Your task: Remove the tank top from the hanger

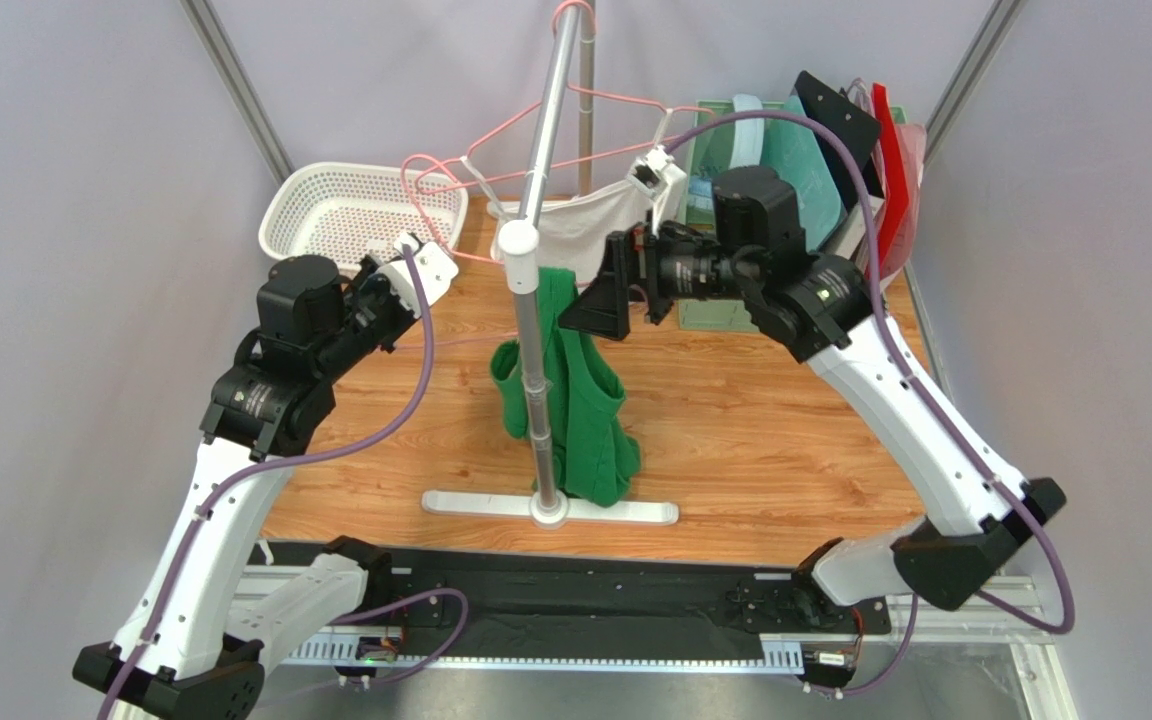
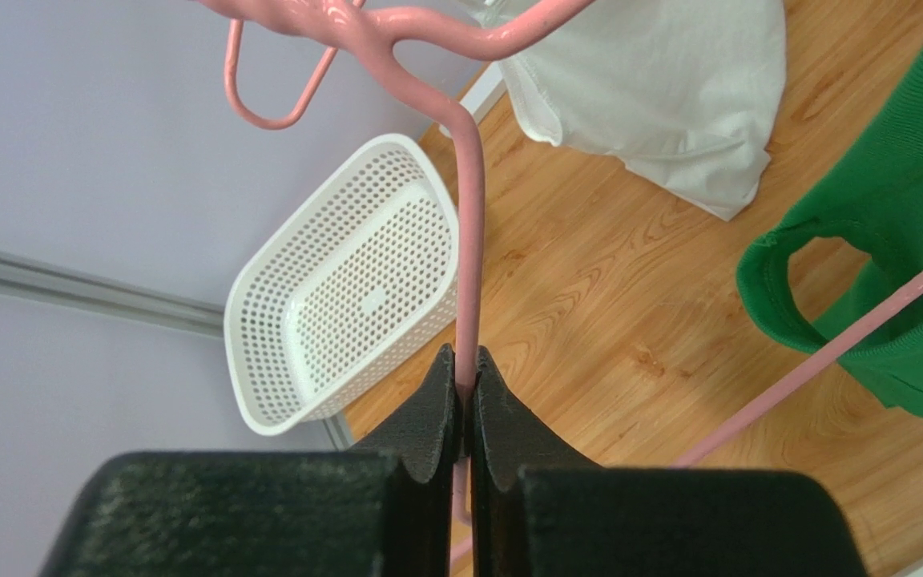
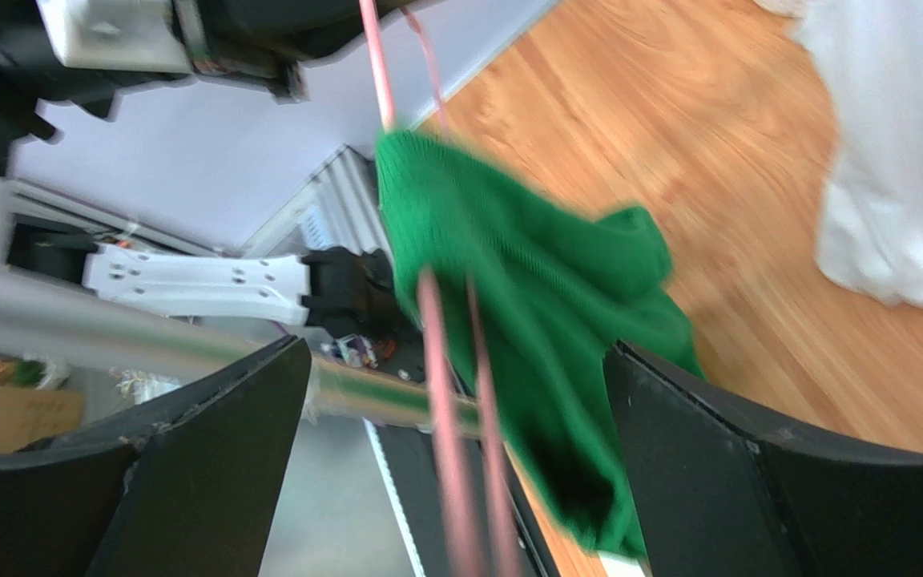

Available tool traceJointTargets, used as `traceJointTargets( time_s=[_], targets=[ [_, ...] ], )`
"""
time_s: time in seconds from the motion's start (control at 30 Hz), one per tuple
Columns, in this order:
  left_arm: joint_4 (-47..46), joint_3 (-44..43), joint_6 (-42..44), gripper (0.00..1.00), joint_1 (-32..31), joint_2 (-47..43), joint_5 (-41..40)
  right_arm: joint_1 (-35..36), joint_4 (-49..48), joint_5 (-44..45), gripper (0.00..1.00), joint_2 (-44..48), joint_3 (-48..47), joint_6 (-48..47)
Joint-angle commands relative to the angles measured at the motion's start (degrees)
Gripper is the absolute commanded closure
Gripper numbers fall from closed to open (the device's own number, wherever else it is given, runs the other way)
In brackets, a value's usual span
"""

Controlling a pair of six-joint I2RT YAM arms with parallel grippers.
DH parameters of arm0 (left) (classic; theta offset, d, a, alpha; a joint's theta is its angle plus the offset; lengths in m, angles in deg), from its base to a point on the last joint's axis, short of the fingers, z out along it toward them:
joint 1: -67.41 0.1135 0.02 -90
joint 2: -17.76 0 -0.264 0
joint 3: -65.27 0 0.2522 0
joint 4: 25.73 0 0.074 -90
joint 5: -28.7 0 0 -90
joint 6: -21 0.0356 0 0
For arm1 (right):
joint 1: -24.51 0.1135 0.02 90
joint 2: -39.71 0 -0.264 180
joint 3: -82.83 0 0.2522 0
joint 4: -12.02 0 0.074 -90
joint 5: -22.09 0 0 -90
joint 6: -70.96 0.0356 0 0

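The green tank top (image 1: 575,405) hangs beside the metal rack pole (image 1: 537,300), with a strap looped over a pink hanger wire (image 2: 840,343). My left gripper (image 1: 420,267) is shut on the pink hanger (image 2: 469,241); its jaws pinch the wire in the left wrist view (image 2: 465,367). My right gripper (image 1: 605,297) is open, close to the tank top's upper part. In the right wrist view its jaws (image 3: 454,355) stand wide on either side of the green fabric (image 3: 527,289) and two pink wires (image 3: 448,421), touching neither.
A white perforated basket (image 1: 349,210) sits at the back left, also in the left wrist view (image 2: 346,289). A white garment (image 1: 597,225) hangs behind the pole. Coloured items (image 1: 808,165) stand at the back right. The rack's base (image 1: 549,507) lies on the wooden table.
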Motion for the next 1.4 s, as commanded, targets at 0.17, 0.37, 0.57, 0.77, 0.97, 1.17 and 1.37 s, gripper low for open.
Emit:
traceJointTargets(
  time_s=[0.17,0.37,0.57,0.77,0.97,1.17,1.37],
  targets=[
    [-3.93,-1.07,-3.08,1.00,0.42,0.53,-2.53,-0.98,-10.26,11.69,0.00,21.61,18.79,-5.34],
    [-3.49,-1.86,-3.78,1.00,0.42,0.53,-1.56,-0.98,-17.89,9.49,0.00,24.52,31.36,-5.78],
    [-2.61,-2.13,-6.15,1.00,0.42,-0.17,-1.20,-0.98,-28.89,8.78,0.00,22.25,35.41,-7.97],
    [-0.76,-0.29,-4.84,1.00,-0.38,-2.45,-1.64,-0.01,-37.59,5.97,0.00,19.43,38.84,-7.89],
    [1.69,1.21,-8.96,1.00,-0.38,-3.51,0.28,1.48,-50.33,11.77,0.00,20.39,49.38,-6.74],
    [-0.41,4.72,-9.85,1.00,-0.38,-8.25,2.13,1.83,-61.92,10.90,0.03,19.69,54.48,-2.62],
    [-2.97,5.44,-12.83,1.00,-0.46,-10.11,4.94,7.97,-61.41,8.00,0.24,16.26,53.43,-5.95]
  ],
)
